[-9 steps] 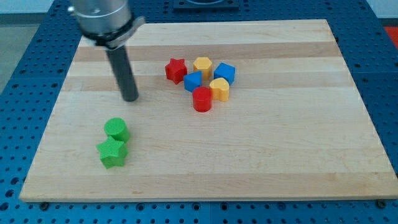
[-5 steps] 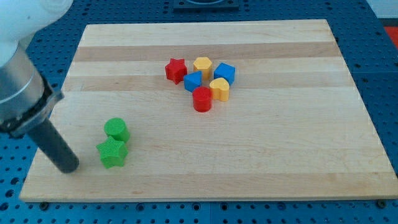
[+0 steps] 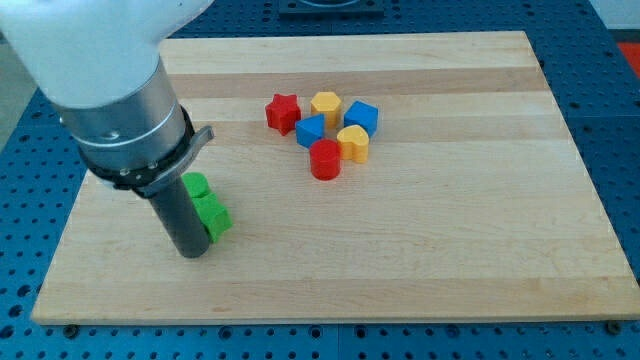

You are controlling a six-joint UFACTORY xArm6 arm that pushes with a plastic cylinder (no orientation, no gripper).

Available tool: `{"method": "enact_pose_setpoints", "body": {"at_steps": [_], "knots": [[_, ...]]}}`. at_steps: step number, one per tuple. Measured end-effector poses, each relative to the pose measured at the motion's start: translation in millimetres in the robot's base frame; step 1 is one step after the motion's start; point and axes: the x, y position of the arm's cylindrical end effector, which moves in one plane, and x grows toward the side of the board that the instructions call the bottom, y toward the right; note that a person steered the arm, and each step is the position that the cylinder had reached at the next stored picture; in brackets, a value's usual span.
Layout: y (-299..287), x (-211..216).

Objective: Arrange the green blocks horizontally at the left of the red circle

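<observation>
Camera view: my tip [image 3: 190,251] stands upright, touching green blocks [image 3: 210,212]

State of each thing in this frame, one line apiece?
My tip: on the board, at the green blocks' left, partly hiding them.
Green blocks: together, far left of the cluster, not yet placed.
Red circle: at the cluster's bottom.
Red star: cluster's left edge.
Board: flat.

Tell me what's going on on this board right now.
The arm's rod stands at the view's lower left, my tip right beside two green blocks, partly hiding them. They sit well to the left of the red circle, which is clustered with a red star, blue and yellow blocks.
</observation>
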Motion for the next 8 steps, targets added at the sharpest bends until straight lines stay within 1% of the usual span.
{"method": "enact_pose_setpoints", "body": {"at_steps": [2, 4, 5, 7, 8], "knots": [[-4.9, -14.9], [-7.6, -44.5], [-7.7, -49.8], [26.3, -50.5], [32.9, -58.9]]}}
